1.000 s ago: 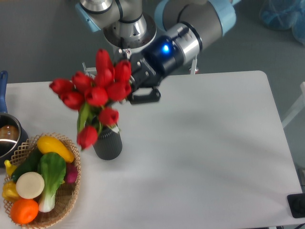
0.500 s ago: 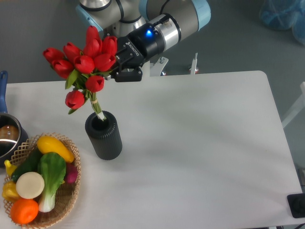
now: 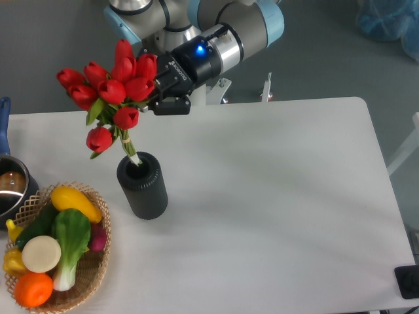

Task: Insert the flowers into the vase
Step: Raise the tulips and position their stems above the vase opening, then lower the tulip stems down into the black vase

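Tulips poised over the vase

The gripper [image 3: 157, 98] is clamped on the flowers [image 3: 108, 91] just beneath the blooms. Their long axis tilts down and to the right, and the stem tips just enter the mouth of the vase [image 3: 143, 185], standing on the table below the gripper. The arm reaches in from the upper right, wrist angled leftward.

Flowers [image 3: 111, 91] above vase [image 3: 143, 185], stem tips in its mouth. Gripper [image 3: 159, 93] up-right of vase, at bunch. Basket [image 3: 91, 278] down-left of vase; pot [image 3: 12, 186] left.
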